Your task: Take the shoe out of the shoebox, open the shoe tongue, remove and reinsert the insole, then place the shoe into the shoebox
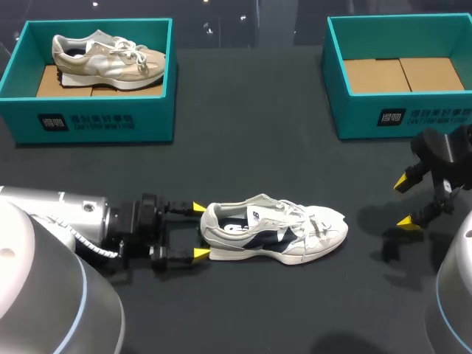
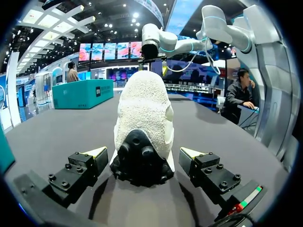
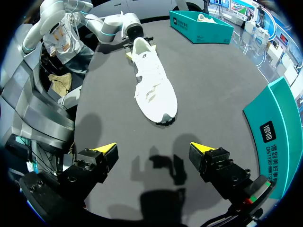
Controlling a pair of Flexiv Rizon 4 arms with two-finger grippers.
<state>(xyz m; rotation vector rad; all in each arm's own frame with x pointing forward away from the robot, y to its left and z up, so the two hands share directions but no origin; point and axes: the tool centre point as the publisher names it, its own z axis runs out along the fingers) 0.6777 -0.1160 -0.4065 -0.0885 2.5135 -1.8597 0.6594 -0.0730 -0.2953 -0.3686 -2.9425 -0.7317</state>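
Crosswise, white shoe (image 1: 274,233) (upright), heel between wide left gripper (image 1: 199,230), toe toward wide right gripper (image 1: 405,200)

**Print on boxes and shoe, none legible**

The left teal cardboard shoebox (image 1: 96,122) and the right teal cardboard shoebox (image 1: 424,116) each carry a black square emblem and two lines of black characters on the front wall, too small to read. The white and navy mesh sneaker (image 1: 273,234) has a side mark, also unreadable.
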